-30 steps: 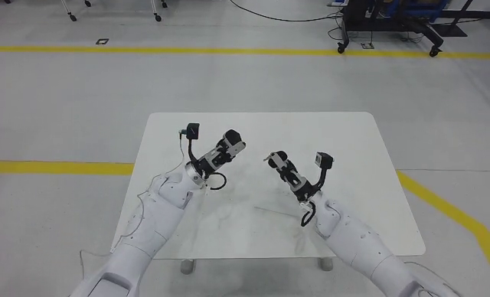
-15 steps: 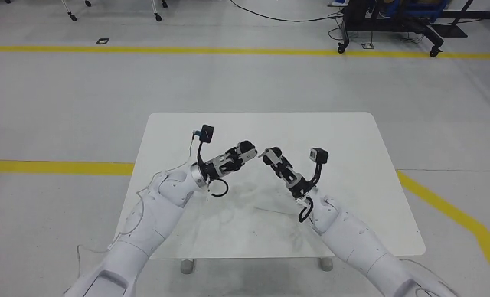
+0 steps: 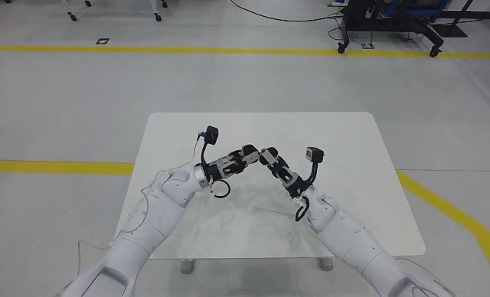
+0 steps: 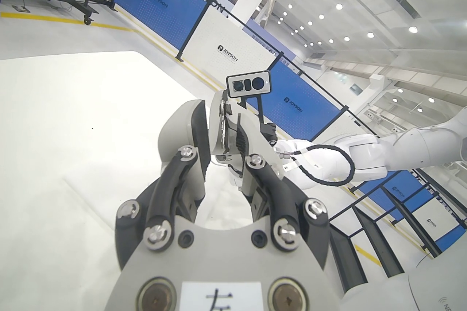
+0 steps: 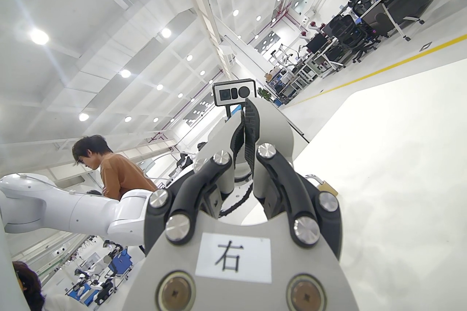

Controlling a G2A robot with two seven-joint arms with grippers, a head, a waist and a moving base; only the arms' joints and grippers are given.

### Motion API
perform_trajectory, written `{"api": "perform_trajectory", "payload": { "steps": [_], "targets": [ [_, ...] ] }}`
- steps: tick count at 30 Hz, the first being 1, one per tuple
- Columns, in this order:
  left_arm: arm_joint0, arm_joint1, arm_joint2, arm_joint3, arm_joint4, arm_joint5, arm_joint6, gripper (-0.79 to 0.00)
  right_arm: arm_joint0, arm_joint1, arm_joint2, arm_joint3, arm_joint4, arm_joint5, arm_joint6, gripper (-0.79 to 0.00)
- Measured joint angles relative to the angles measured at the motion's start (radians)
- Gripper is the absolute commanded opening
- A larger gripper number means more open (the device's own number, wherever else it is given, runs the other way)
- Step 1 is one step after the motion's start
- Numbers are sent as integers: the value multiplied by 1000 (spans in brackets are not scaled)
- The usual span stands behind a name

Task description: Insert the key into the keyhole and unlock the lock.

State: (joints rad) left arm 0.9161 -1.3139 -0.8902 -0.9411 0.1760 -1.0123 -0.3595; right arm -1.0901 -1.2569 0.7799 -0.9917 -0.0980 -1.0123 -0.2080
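Over the middle of the white table [image 3: 344, 144], my left gripper [image 3: 249, 153] and right gripper [image 3: 265, 153] meet tip to tip. In the left wrist view the left gripper [image 4: 219, 123] is open. Its fingers stand either side of the right gripper's tips and a small metal piece that looks like the key [image 4: 221, 112]. In its own view the right gripper [image 5: 245, 112] is shut, ribbed pads pressed together, and what they pinch is hidden there. A brass padlock [image 5: 327, 187] with a silver shackle shows beside the right gripper's fingers in the right wrist view.
White tabletop [image 4: 73, 108] stretches away on both sides of the grippers. The table's far edge [image 3: 260, 115] and right edge [image 3: 398, 182] border a grey floor with yellow lines. Blue fence panels [image 4: 164, 6] stand well beyond the table.
Both arms have swung inward. The grippers, about a hand's width apart a second ago, now touch at the tips, and the left wrist has rolled.
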Motion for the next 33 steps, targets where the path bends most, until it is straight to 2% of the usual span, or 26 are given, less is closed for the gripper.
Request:
{"api": "perform_trajectory", "payload": {
  "steps": [13, 27, 29, 30, 33],
  "targets": [
    [-12, 7, 20, 18, 13, 0, 58, -785, 0, -20, 28, 22, -24, 0, 3, -785],
    [-20, 9, 39, 40, 46, 0, 138, -785, -13, -29, 51, 24, -22, 0, 58, -785],
    [-21, 9, 43, 39, 39, 0, 138, -619, -17, -28, 60, 17, -17, 0, 55, -785],
    [-21, 9, 46, 37, 31, 0, 136, -566, -20, -27, 65, 14, -15, 0, 56, -785],
    [-22, 12, 52, 30, 12, 0, 124, -529, -25, -27, 77, 7, -12, 0, 61, -785]
  ]
}}
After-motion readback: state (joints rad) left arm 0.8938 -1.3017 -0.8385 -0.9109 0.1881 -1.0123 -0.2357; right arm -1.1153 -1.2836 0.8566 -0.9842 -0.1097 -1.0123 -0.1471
